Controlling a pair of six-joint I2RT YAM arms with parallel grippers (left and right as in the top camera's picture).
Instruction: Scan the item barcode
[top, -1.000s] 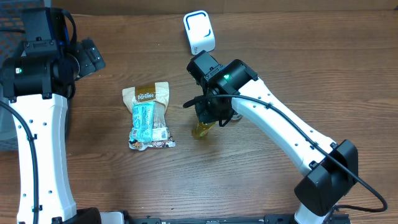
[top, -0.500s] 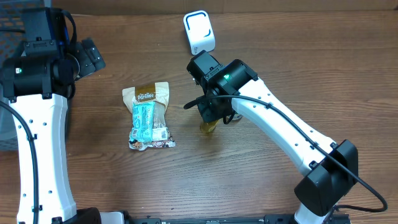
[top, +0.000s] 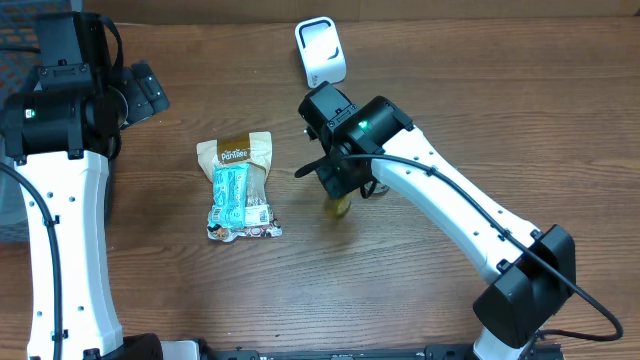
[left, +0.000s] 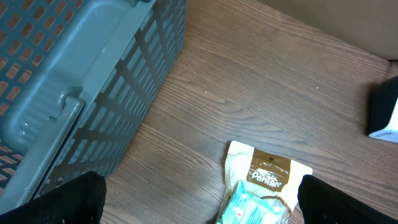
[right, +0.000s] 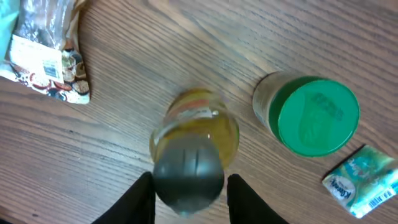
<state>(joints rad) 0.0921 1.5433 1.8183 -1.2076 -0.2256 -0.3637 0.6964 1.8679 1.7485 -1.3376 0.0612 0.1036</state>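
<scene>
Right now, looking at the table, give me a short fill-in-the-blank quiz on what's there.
The right claw flanks the bottle, whose liquid is ___.
The jar beside it has a ___ lid.
The left claw is ___, with nothing in it.
Missing words: yellow; green; open.

White-and-black twins
Left arm (top: 62, 230) and right arm (top: 455, 210): white shells, black joints, a black cable (top: 440, 168) along each, tiny green light (top: 362, 125); right gripper (right: 189, 182) all black.
</scene>
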